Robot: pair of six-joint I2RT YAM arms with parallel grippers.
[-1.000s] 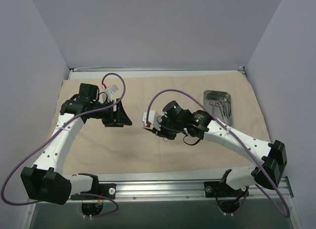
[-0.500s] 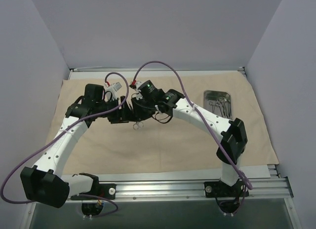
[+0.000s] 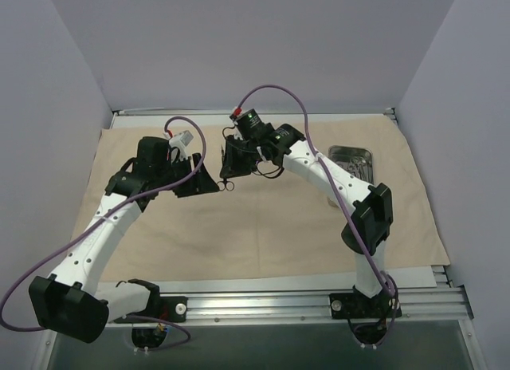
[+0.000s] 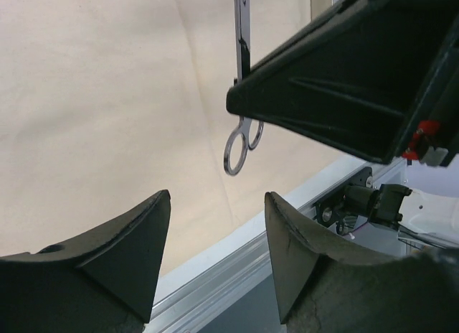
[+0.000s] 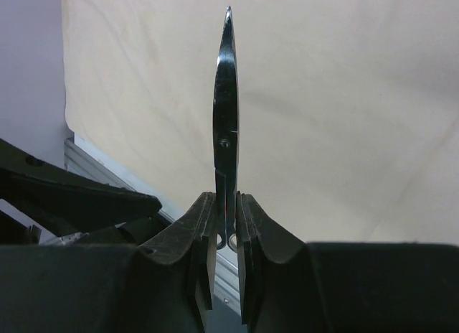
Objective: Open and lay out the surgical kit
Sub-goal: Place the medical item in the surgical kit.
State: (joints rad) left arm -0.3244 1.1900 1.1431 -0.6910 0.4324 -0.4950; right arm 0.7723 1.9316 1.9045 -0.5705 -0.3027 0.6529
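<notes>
**Handover of 1 instrument above the beige cloth wrap point(image 3: 263, 226), which lies spread flat beneath both arms.** The right gripper point(image 5: 226, 211) is clamped on the thin silver steel scissors point(image 5: 227, 96) at the shanks just behind the pivot screw. The blades are closed and held clear of the cloth. In the left wrist view the 2 finger rings point(image 4: 244, 126) hang below the right gripper, just beyond the left gripper point(image 4: 215, 204), whose jaws stand apart with nothing between them. The small shiny rectangular steel tray point(image 3: 351, 149) sits well apart, near the cloth's far right corner. Handling: the scissors are judged light, rigid and slippery, with sharp tips. A hold on the flat of the shanks near the pivot, or across the rings, should resist twisting.
</notes>
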